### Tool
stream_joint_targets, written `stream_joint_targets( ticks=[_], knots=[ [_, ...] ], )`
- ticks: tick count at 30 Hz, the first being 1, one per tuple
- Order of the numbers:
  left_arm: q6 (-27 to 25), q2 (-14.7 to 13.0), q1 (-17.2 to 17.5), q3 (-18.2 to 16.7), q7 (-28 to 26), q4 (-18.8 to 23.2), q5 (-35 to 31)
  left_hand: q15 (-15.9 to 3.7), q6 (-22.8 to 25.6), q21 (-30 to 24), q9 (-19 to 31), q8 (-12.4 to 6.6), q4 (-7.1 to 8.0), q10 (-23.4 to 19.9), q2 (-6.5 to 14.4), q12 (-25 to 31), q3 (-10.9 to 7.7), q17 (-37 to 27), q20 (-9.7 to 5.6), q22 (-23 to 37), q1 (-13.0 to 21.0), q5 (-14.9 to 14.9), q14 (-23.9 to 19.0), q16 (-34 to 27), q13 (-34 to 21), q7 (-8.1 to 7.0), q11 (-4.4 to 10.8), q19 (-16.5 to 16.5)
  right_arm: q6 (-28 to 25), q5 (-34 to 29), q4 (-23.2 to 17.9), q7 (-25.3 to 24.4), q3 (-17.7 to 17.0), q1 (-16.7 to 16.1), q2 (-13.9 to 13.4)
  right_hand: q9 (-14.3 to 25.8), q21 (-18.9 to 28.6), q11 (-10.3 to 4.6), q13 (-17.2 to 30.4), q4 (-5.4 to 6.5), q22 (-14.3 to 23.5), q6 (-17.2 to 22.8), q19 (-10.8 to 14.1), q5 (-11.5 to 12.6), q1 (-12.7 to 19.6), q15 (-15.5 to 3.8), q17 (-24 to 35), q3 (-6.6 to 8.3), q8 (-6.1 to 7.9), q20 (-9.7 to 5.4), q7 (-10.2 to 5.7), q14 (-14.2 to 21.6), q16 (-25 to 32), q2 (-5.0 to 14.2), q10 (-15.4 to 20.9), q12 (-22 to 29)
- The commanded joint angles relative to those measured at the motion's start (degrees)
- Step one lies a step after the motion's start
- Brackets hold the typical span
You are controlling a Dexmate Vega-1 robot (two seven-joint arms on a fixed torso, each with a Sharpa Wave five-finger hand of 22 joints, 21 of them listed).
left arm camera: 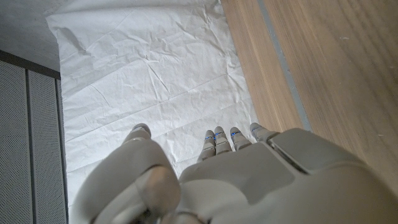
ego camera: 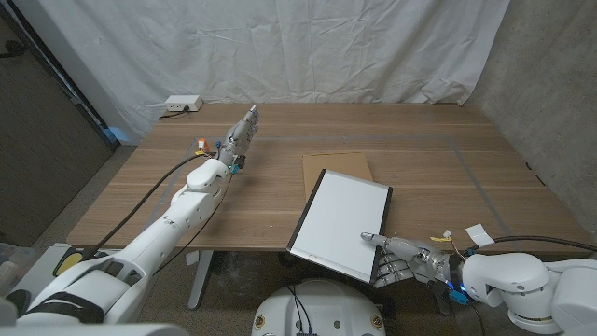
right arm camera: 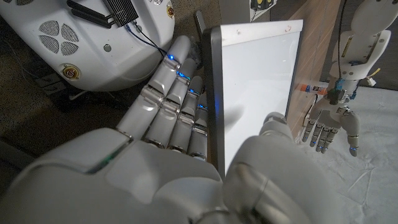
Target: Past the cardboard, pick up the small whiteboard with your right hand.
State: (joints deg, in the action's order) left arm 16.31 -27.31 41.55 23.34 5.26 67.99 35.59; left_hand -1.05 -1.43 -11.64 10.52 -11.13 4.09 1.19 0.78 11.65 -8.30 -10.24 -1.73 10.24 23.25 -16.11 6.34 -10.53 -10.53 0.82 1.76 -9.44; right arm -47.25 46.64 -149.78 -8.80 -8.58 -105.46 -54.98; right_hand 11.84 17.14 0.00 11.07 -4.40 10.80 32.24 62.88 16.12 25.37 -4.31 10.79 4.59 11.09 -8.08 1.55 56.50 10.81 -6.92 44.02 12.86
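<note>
While the left hand [ego camera: 241, 133] reaches out over the far left of the wooden table [ego camera: 149, 187], its fingers straight, close together and holding nothing, the cardboard [ego camera: 337, 168] lies mid-table. Just nearer, overlapping it, the small whiteboard [ego camera: 340, 222] juts past the near edge, where the right hand [ego camera: 403, 259] straddles it, not yet closed, thumb on top, fingers beneath.
</note>
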Motion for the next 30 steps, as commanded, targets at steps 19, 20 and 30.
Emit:
stream_joint_targets(
  ticks=[19,20,30],
  knots=[
    [0.09,0.04,-1.33,0.15,1.2,-0.85,0.05,0.28,-0.35,0.1,0.2,-0.11,0.09,0.21,0.73,-0.07,0.25,-0.2,-2.66,0.23,0.22,0.18,0.39,-0.17,-0.21,0.07,0.35,-0.58,7.16,3.61,2.08,-2.08,2.32,-1.64,-1.04,0.8,0.15,-1.35,0.02,-2.57,0.39,5.53,2.53,0.38,6.77,-2.95,0.24,2.42,2.56,-1.91,-1.36,3.95,0.85,3.36,3.72,1.59],
    [0.03,0.03,-1.25,0.1,1.15,-0.77,0.13,0.3,-0.35,0.09,0.2,-0.11,0.09,0.19,0.73,-0.06,0.25,-0.2,-2.61,0.23,0.23,0.18,0.37,-0.18,-0.21,0.06,0.34,-0.57,7.33,3.72,2.22,-1.98,2.38,-1.54,-1.16,0.92,0.21,-1.84,0.02,-2.77,0.41,6.18,2.7,0.31,7.43,-3.2,0.25,2.71,2.81,-2.16,-1.48,4.14,0.81,3.72,4.46,1.86],
    [-0.09,-0.33,-0.78,-0.17,0.54,0.0,0.12,0.19,-0.33,0.07,0.2,-0.12,0.08,0.19,0.78,-0.06,0.34,-0.2,-2.59,0.23,0.26,0.19,0.36,-0.19,-0.21,0.07,0.28,-0.54,8.97,4.79,3.17,-2.52,3.06,-1.0,-1.35,2.13,1.33,-4.33,-0.05,-4.15,0.89,13.57,4.23,-1.59,13.93,-7.81,1.84,5.76,5.39,-4.4,-3.45,8.67,2.27,7.74,13.05,4.24]
  ],
)
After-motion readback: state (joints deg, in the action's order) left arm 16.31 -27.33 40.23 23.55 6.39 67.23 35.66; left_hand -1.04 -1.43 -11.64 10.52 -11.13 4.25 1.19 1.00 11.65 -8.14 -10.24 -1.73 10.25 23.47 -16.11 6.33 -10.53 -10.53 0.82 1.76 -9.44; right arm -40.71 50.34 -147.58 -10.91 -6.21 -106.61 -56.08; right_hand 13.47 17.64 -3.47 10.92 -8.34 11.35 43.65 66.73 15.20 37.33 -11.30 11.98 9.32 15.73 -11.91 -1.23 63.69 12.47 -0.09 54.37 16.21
